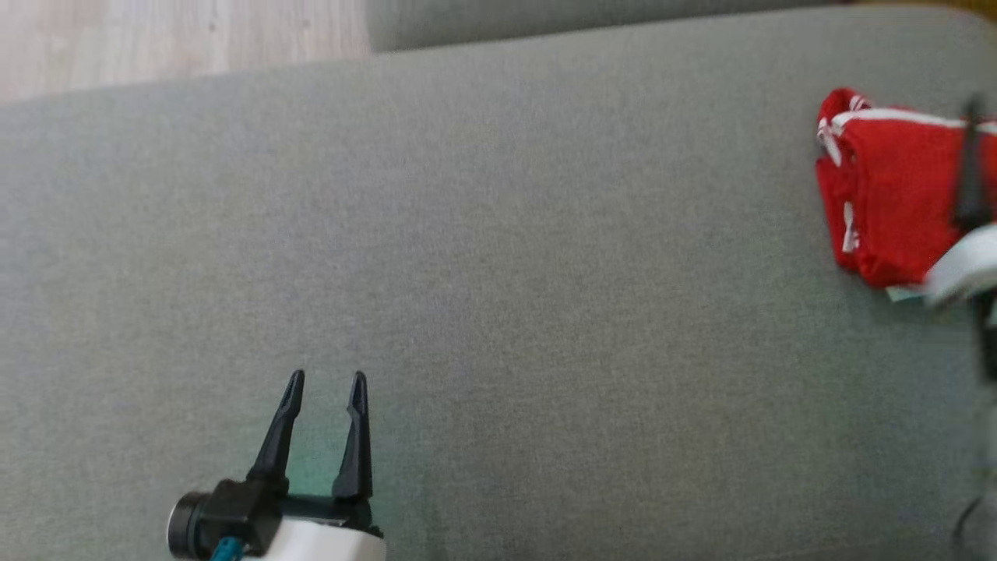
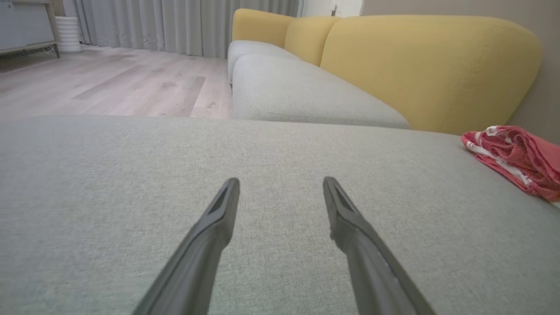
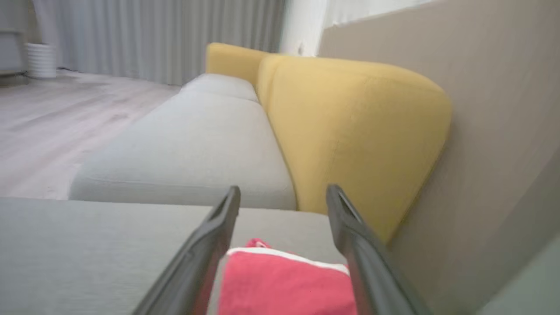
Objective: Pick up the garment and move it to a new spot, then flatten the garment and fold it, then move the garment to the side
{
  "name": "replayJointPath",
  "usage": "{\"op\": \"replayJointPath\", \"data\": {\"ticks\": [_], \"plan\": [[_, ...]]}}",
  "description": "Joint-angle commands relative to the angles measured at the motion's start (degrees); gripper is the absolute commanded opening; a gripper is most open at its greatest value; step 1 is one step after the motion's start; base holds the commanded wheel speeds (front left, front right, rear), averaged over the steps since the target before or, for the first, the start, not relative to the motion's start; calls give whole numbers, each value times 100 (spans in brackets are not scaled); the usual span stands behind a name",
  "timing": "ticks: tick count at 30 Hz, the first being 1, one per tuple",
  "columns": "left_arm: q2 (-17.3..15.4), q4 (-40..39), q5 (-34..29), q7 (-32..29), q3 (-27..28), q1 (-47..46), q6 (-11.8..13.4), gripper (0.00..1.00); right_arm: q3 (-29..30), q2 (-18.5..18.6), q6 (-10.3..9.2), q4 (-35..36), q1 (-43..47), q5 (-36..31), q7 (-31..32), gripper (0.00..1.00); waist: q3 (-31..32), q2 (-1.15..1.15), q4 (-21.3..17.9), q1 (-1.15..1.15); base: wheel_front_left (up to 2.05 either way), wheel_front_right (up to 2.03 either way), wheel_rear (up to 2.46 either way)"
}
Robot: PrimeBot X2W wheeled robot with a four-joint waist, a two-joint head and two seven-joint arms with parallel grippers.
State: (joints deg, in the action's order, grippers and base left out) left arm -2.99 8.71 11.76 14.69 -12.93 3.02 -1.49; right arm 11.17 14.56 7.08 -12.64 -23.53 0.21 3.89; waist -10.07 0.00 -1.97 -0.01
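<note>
A: Lying at the grey cushion's [image 1: 498,234] right end: a red garment [image 1: 888,202]. The grippers?
B: Left gripper [image 1: 327,378] gapes empty, well apart. Right gripper [image 3: 283,189] spreads wide over the garment, gripping nothing. Wrist views add a yellow backrest [image 3: 350,122].

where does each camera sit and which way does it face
Head view: on the head, looking down at the grey cushion; open left gripper lower left, blurred right arm at right edge.
Left wrist view: low over the cushion, facing the yellow sofa; its own spread fingers.
Right wrist view: facing that sofa; open right gripper over the red garment.
Shared: all show the garment.
</note>
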Motion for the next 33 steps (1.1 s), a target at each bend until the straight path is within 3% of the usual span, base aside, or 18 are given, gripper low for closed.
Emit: {"op": "replayJointPath", "data": {"ticks": [1, 6, 13, 23, 33], "plan": [[12, -183, 54, 30, 244, -21, 63, 100, -293, -172, 41, 538, 324, 102, -191, 100, 234, 0, 91, 1, 0, 0, 0], [12, -128, 59, 30, 362, 33, 133, 100, -628, -683, 41, 925, 1339, 251, -896, 100, 468, 0, 365, 1, 0, 0, 0], [12, 84, 0, 30, 457, 112, 100, 100, -715, -1087, 41, 359, 2363, 225, -1802, 100, 680, 0, 743, 1, 0, 0, 0], [12, 242, -49, 30, 518, 124, 84, 100, -753, -1165, 41, 247, 2656, 318, -1887, 100, 753, 0, 778, 1, 0, 0, 0], [12, 242, -125, 30, 593, 129, 25, 100, -926, -1167, 41, 284, 2793, 355, -1888, 100, 856, 0, 561, 1, 0, 0, 0]]}}
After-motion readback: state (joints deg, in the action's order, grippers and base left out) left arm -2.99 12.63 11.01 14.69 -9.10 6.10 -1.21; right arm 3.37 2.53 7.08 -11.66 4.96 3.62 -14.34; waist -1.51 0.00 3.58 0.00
